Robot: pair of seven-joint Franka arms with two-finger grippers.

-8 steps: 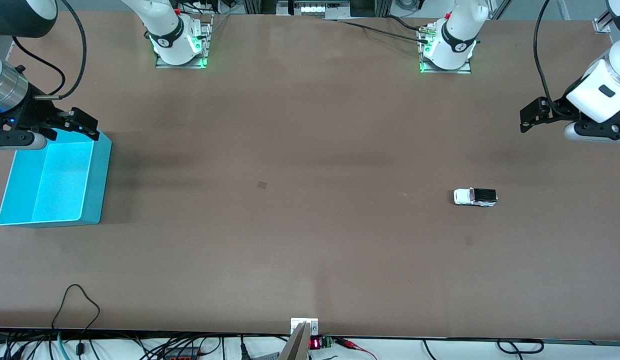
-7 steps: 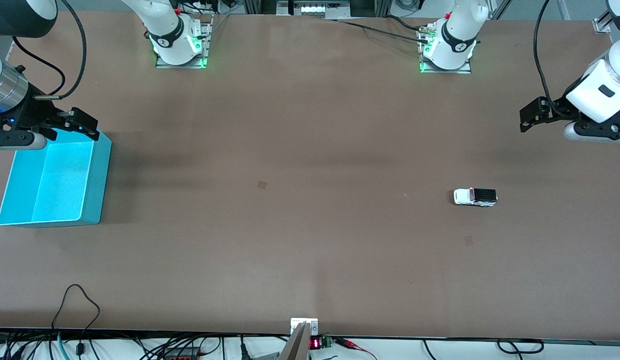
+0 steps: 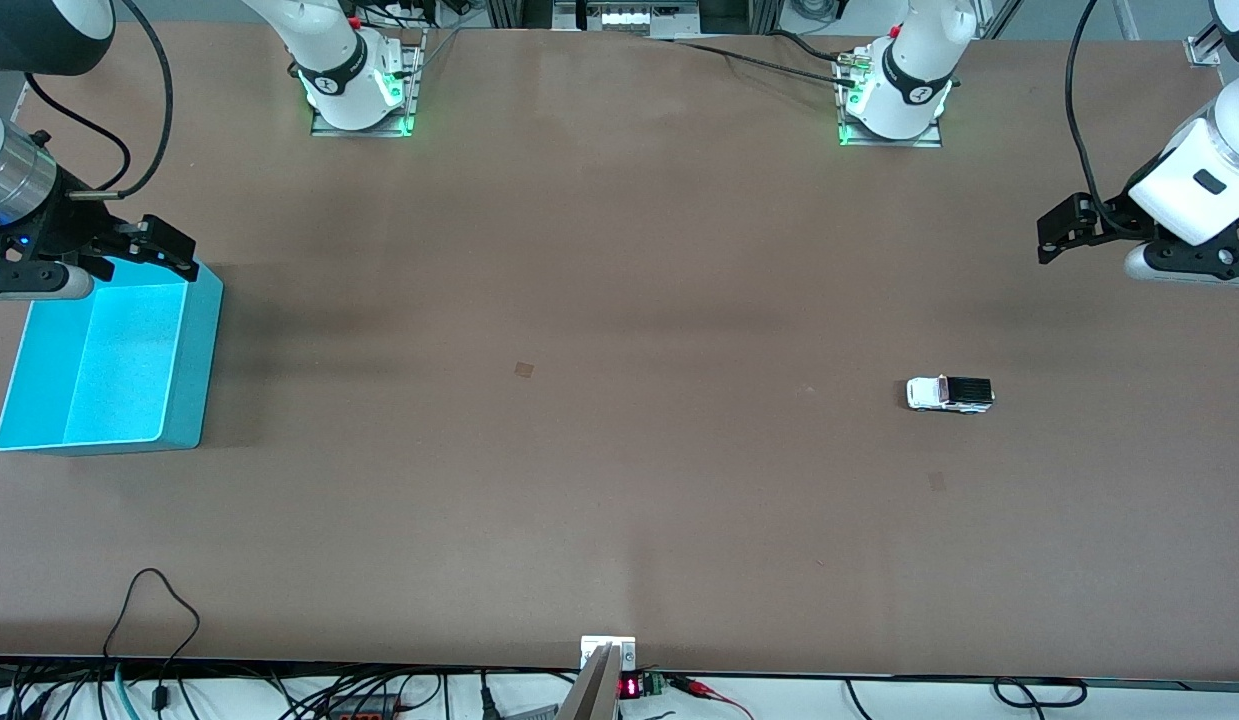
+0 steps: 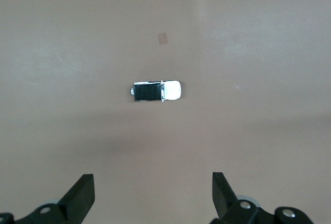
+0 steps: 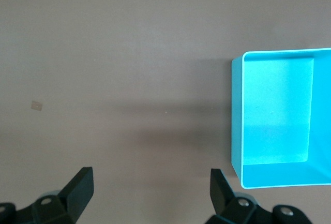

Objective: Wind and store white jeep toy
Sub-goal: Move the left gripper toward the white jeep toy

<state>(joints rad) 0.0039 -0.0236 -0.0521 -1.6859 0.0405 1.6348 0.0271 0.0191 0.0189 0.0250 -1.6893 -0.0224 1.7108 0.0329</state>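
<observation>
White jeep toy point(image 3: 950, 394) sits upright on its wheels on the brown table point(image 3: 619, 480), toward the left arm's end, free of both grippers; black roof panel faces up. Going across the front view: turquoise bin point(image 3: 109, 360) at the right arm's end, nothing inside. Right gripper point(image 3: 164, 250) hangs high above the table beside the bin, toward mid-table, fingers spread wide, holding nothing. Small tape patch point(image 3: 524, 369) mid-table. Left gripper point(image 3: 1064, 228) is up over the table's edge zone, fingers wide apart, holding nothing; jeep point(image 4: 155, 90) shows in its wrist view.
</observation>
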